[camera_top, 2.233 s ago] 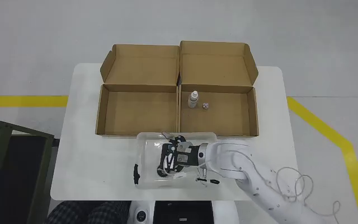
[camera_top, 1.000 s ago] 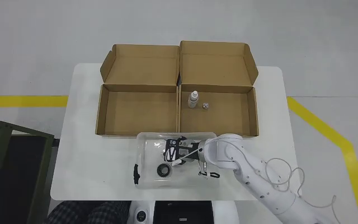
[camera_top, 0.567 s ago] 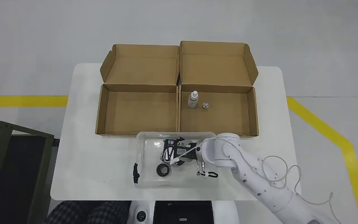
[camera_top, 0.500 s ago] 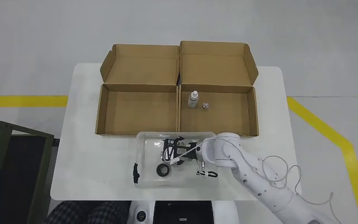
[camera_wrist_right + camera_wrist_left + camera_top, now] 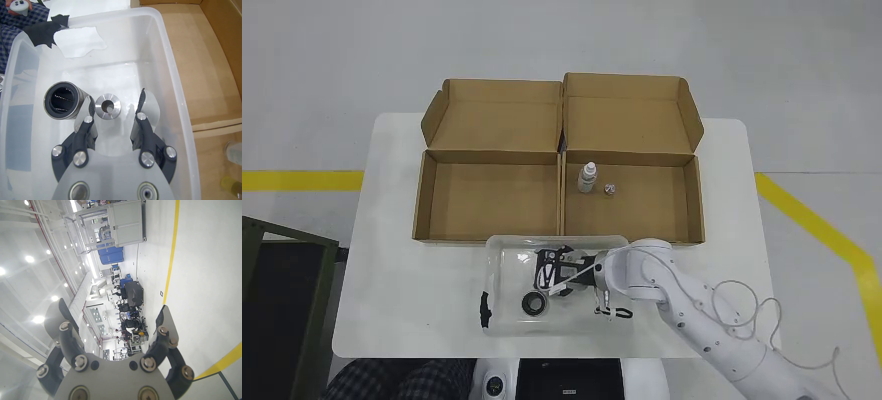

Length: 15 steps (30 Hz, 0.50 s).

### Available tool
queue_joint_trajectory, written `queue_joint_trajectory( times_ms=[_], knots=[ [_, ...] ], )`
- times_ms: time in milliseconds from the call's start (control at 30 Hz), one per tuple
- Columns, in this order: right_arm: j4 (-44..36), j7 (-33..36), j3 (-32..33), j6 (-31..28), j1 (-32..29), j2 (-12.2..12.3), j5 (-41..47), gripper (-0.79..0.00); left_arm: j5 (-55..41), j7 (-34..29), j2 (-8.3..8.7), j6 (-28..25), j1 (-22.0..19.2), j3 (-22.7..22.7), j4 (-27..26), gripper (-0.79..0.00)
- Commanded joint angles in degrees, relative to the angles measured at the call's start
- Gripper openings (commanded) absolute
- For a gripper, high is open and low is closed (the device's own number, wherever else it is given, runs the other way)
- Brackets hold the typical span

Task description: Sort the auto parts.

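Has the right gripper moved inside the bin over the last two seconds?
Yes. The right gripper moved lower in the bin, uncovering the black bearing.

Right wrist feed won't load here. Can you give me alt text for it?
The right gripper, jaws open, straddles a small steel collar on the floor of the clear plastic bin. One finger sits between the collar and a larger linear bearing standing on its end; a cardboard box lies beside the bin.
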Motion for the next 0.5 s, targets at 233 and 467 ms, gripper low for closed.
queue_joint_trajectory(
  times_ms=[233, 467],
  knots=[
    [0.96, 0.11, -0.90, 0.27, 0.09, -0.31, 0.10, -0.339, 0.00, 0.00, 0.00, 0.00, 0.00, 0.00, 0.00, 0.000],
    [3.19, -0.24, -1.67, 0.74, 0.98, -0.78, 0.47, -0.332, 0.00, 0.00, 0.00, 0.00, 0.00, 0.00, 0.00, 0.000]
  ],
)
